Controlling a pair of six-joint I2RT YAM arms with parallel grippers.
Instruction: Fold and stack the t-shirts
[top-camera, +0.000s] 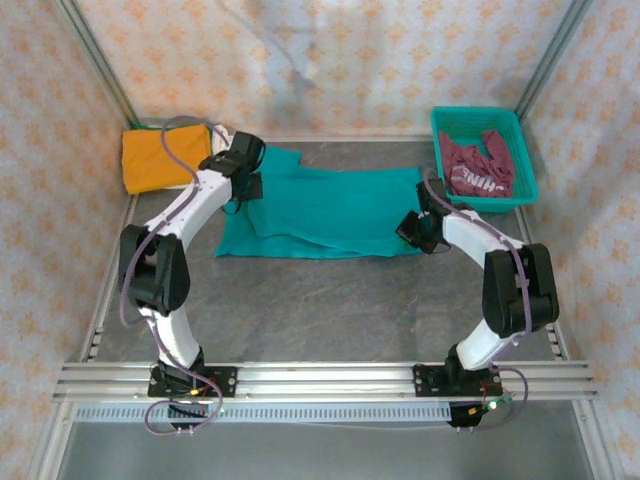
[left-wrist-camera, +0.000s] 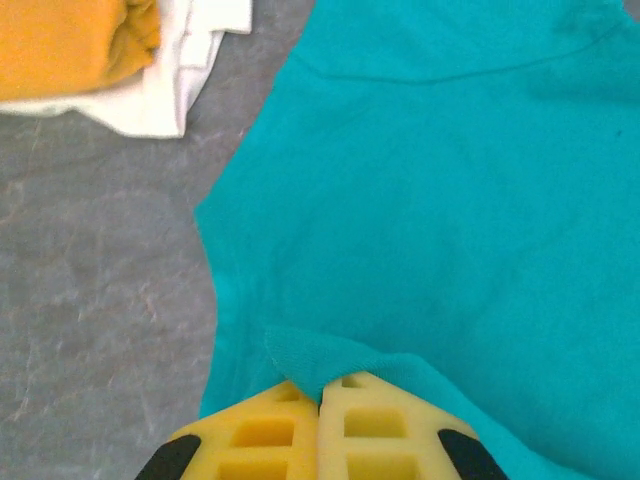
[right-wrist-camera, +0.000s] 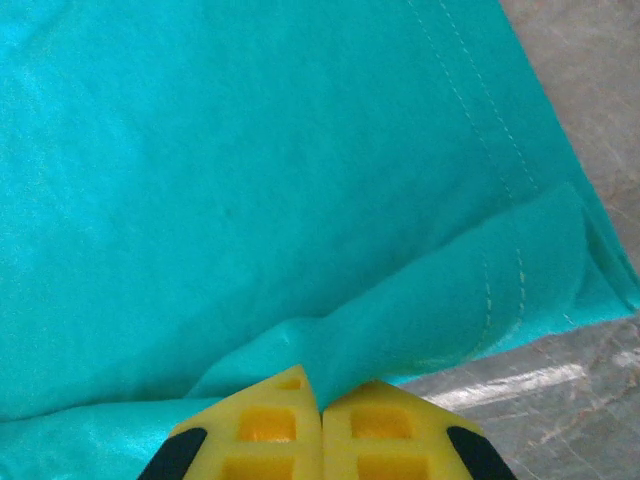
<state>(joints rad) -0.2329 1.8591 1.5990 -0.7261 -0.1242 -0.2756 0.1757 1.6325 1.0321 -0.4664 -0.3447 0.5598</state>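
A teal t-shirt (top-camera: 330, 212) lies spread across the middle of the grey table, partly folded. My left gripper (left-wrist-camera: 320, 395) is shut on a pinched fold at the teal shirt's (left-wrist-camera: 440, 200) left edge. At the right side my right gripper (right-wrist-camera: 322, 395) is shut on a fold of the same teal shirt (right-wrist-camera: 250, 180) near its hemmed corner. A folded orange t-shirt (top-camera: 160, 158) rests on a white one (left-wrist-camera: 170, 95) at the back left. A maroon t-shirt (top-camera: 478, 166) with white lettering is crumpled in the basket.
The teal lattice basket (top-camera: 484, 117) stands at the back right corner. Patterned cloth walls and metal frame posts close in the table on three sides. Bare grey tabletop (top-camera: 340, 310) stretches between the shirt and the arm bases.
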